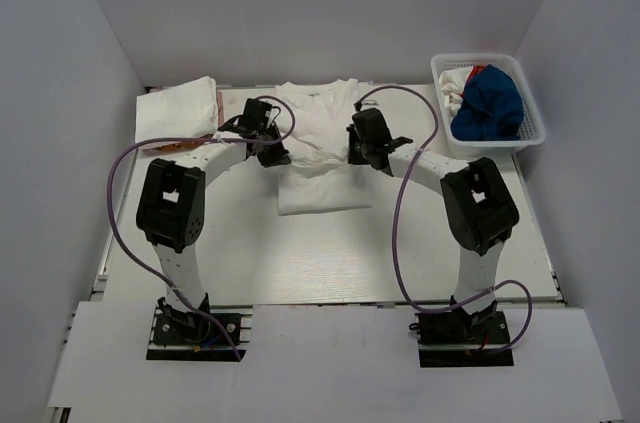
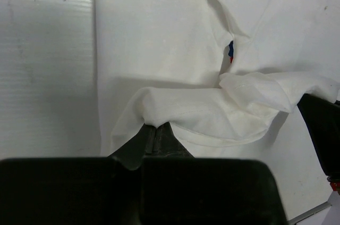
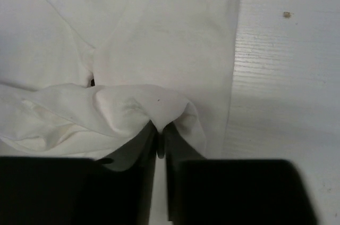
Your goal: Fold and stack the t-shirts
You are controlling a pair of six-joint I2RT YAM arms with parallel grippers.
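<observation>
White t-shirt [image 1: 318, 158], white table [image 1: 330, 253], white mesh basket [image 1: 497, 146], blue garment [image 1: 490, 103], red garment [image 1: 477, 70], black arms [image 1: 172, 205], purple cables [image 1: 113, 213].

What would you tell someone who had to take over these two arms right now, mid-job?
The left gripper has its fingers shut on the white t-shirt, pinching a bunched edge.
The right gripper is shut on the same shirt's opposite side.
The shirt lies mid-table, partly folded.
Done: a folded white pile sits far left.
Left: finish this fold, stack it, then fold the blue garment and the others in the basket.
</observation>
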